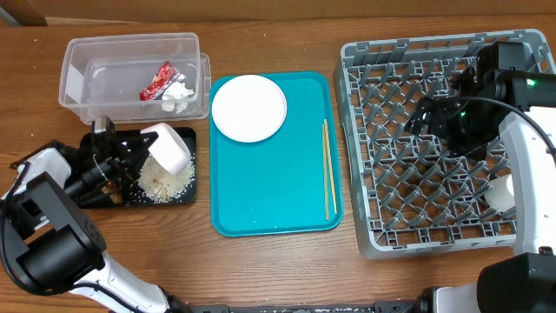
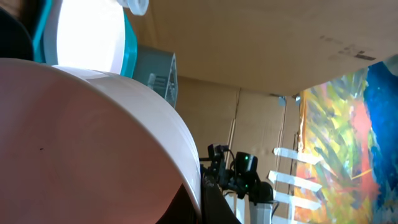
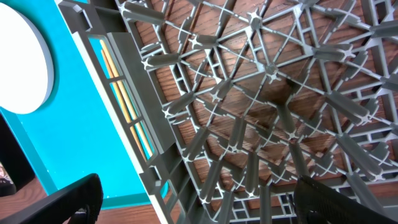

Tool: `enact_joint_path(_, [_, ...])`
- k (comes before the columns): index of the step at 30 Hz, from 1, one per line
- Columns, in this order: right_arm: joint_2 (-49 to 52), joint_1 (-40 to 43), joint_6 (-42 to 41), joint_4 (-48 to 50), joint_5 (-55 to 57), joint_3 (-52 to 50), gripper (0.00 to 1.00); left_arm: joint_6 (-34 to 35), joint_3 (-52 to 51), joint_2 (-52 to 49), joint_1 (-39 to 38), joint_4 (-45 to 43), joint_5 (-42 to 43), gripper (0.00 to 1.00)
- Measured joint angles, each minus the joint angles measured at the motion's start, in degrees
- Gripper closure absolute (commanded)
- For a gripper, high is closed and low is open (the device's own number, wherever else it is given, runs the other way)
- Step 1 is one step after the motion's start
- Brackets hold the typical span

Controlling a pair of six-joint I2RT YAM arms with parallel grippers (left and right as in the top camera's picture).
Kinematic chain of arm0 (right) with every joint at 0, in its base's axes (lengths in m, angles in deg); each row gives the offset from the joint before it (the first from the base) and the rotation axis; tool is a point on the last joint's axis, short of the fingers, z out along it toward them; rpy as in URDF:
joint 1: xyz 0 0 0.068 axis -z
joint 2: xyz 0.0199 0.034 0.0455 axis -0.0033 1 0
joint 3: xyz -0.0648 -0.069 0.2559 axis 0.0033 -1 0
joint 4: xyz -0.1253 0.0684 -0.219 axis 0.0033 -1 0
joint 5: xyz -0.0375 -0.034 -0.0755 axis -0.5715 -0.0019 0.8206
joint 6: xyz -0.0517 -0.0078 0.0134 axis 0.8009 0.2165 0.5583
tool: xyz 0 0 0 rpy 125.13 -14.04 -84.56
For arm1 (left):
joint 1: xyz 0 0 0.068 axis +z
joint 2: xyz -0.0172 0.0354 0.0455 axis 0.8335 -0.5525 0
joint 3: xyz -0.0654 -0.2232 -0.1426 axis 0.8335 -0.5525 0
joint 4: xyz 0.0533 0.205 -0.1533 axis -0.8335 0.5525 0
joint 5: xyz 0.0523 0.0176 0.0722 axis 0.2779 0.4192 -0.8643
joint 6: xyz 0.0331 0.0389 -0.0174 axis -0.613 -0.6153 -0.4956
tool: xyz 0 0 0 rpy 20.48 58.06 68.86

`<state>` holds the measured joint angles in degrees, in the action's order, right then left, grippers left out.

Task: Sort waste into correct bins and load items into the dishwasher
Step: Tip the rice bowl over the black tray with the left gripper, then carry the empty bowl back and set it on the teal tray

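Rice scraps [image 1: 165, 181] lie in the black tray [image 1: 193, 187] at the near left of the counter [image 1: 278, 269]. Your left gripper [image 1: 139, 155] pinches the small white bowl [image 1: 169, 149], tilted above them. Beyond, observe the chopsticks [image 1: 327, 169] and white plate [image 1: 249, 107] on the teal tray [image 1: 269, 200]. Your right gripper [image 1: 427, 117] hangs spread wide over the grey dish rack [image 1: 373, 235]. Farthest, the clear tub [image 1: 82, 74] holds the red wrapper [image 1: 158, 81] and napkin [image 1: 178, 96].

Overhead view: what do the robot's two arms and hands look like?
The left arm and right arm both have white shell links joined by boxy black joint housings. The left hand and right hand are black. A thin black cable loops along the right arm, and small green lights glow on its housings.
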<state>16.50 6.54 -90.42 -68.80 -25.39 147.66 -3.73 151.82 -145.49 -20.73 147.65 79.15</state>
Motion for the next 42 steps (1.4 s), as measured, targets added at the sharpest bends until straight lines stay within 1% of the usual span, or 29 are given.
enact_joint_path(9, [0.0,0.0,0.0,-0.2,0.5,0.0,0.00,1.2,0.0,0.0,3.0,0.0,0.0,0.96])
enact_joint_path(20, [0.0,0.0,0.0,-1.7,2.1,0.0,0.00,1.3,0.0,0.0,3.4,0.4,0.0,0.96])
enact_joint_path(24, [0.0,0.0,0.0,-1.9,2.2,0.0,0.00,1.2,0.0,0.0,3.4,2.3,-0.1,0.96])
enact_joint_path(26, [0.0,0.0,0.0,-1.9,2.4,0.0,0.00,-0.2,0.0,0.0,3.3,6.2,-0.5,0.96])
enact_joint_path(27, [0.0,0.0,0.0,-1.9,2.5,0.0,0.00,-0.7,0.0,0.0,3.3,6.8,-0.5,0.96])
enact_joint_path(29, [0.0,0.0,0.0,-1.8,2.6,0.0,0.00,-3.9,0.0,0.0,3.0,11.6,-0.8,0.96])
enact_joint_path(31, [0.0,0.0,0.0,-1.8,2.6,0.0,0.00,-8.7,-0.1,0.0,2.5,17.3,-1.0,0.96])
enact_joint_path(35, [0.0,0.0,0.0,-1.8,2.6,0.0,0.00,-20.9,0.0,0.1,-0.6,28.1,-1.1,0.96])
enact_joint_path(37, [0.0,0.0,0.0,-1.8,2.7,0.0,0.00,-26.4,0.0,0.5,-3.3,30.1,-1.2,0.96])
enact_joint_path(39, [0.0,0.0,0.0,-1.9,2.8,0.0,0.00,-29.9,0.2,1.2,-6.7,30.4,-1.1,0.96])
enact_joint_path(42, [0.0,0.0,0.0,-1.8,2.8,0.0,0.00,-33.2,2.2,1.7,-13.1,30.3,-1.2,0.96])
